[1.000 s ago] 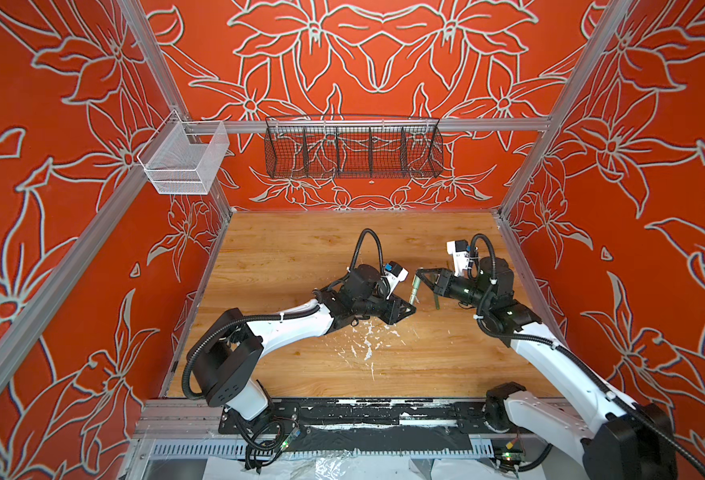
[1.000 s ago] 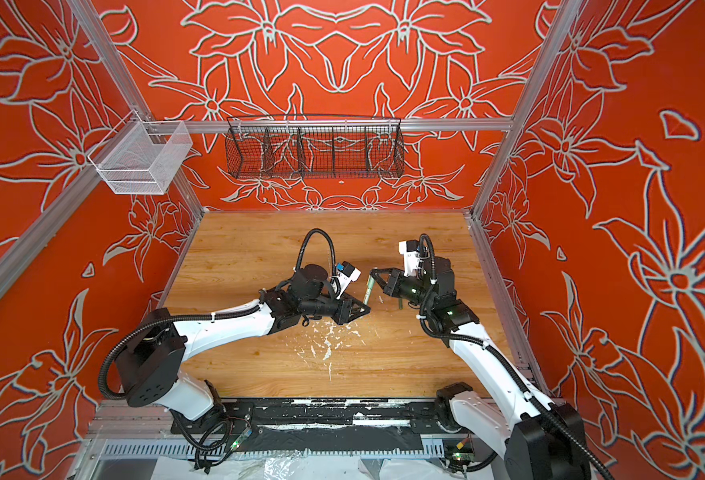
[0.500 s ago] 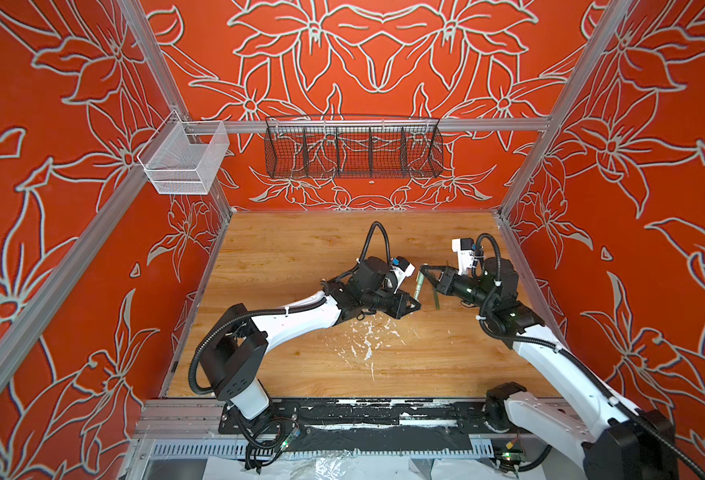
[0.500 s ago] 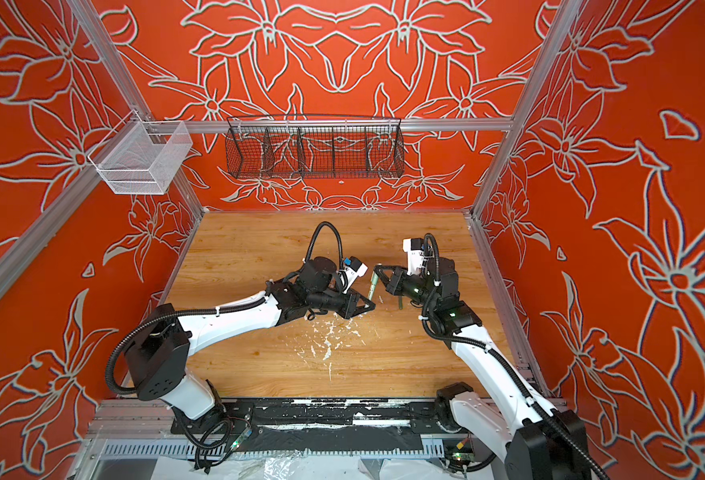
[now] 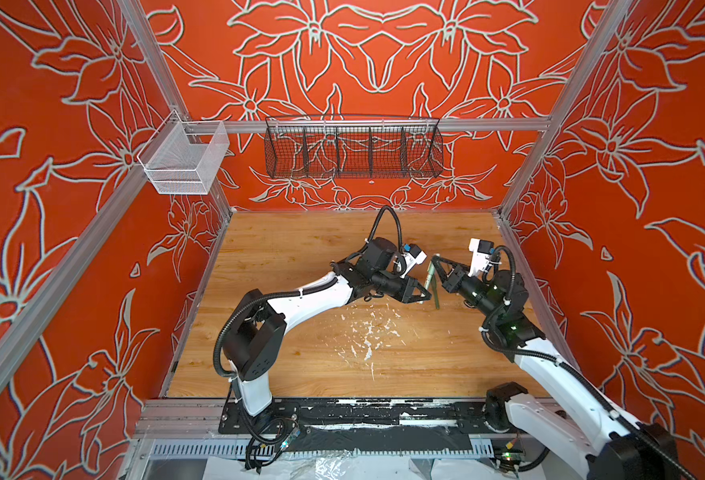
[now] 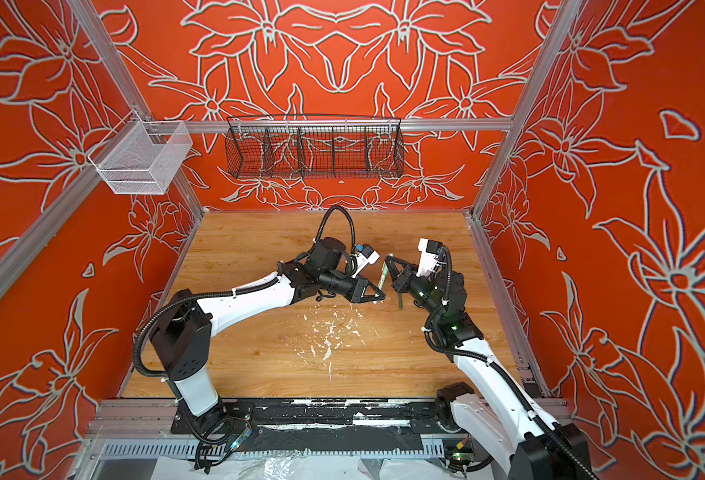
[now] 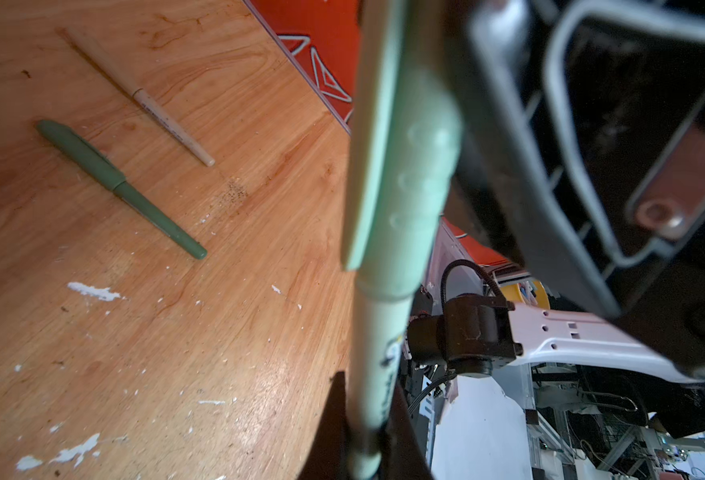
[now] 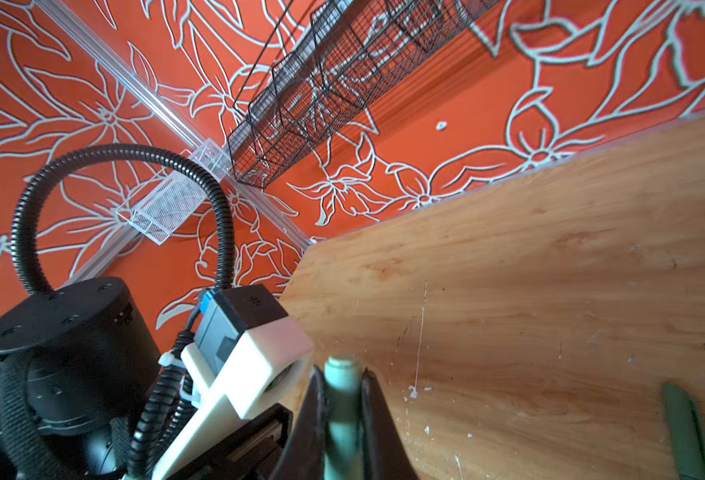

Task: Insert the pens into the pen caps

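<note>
- The pale green pen (image 7: 373, 374) is clamped by its barrel in the left claw (image 7: 365, 440), above the counter (image 7: 134, 332).
- Its cap (image 7: 409, 166) is clamped in the right claw (image 8: 342, 386); a seating push is judged to lie along their shared axis.

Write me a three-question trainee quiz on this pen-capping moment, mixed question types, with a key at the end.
1. True or false: the dark green pen and the tan pen lie capped on the table.
2. Which pen do the left claw and right claw both grip? A) tan B) pale green pen C) dark green
3. Fill in: the right claw grips that pen's ___ end.
Key: 1 true; 2 B; 3 cap.
</note>
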Controlling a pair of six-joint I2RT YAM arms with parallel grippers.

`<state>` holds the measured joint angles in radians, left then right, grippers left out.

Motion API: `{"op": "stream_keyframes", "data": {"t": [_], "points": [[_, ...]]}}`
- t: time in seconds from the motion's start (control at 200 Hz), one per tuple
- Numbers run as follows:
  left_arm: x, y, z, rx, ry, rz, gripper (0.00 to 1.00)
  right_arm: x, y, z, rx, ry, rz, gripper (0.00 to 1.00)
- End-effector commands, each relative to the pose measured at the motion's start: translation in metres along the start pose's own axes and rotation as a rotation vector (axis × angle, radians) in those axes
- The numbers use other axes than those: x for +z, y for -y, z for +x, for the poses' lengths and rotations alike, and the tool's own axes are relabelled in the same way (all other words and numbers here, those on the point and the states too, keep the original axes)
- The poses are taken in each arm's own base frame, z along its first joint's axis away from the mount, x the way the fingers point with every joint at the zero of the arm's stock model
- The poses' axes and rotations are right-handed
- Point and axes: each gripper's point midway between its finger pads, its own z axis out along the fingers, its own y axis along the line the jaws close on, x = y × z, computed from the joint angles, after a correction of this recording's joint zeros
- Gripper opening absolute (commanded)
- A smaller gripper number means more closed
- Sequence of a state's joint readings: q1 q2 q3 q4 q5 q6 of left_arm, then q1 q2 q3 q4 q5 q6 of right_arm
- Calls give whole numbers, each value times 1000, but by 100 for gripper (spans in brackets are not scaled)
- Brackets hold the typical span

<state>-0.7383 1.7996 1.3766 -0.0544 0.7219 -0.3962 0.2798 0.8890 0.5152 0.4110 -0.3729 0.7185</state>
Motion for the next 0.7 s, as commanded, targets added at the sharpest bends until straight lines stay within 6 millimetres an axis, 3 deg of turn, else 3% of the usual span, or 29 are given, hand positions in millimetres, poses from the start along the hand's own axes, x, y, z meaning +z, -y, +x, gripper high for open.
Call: {"op": "stream_keyframes", "data": {"t": [0.0,0.22,0.4,0.696], "points": [[-67,-19,-136,83,448,-122,0,-14,-11,92,106,-340,-103,0],[-80,-29,-160,124,474,-174,0,-23,-6,106,124,-366,-78,0],[-89,-24,-179,178,515,-186,0,-24,-8,112,145,-393,-74,0],[-91,-28,-187,223,503,-214,0,-29,-15,118,161,-452,-76,0]]}}
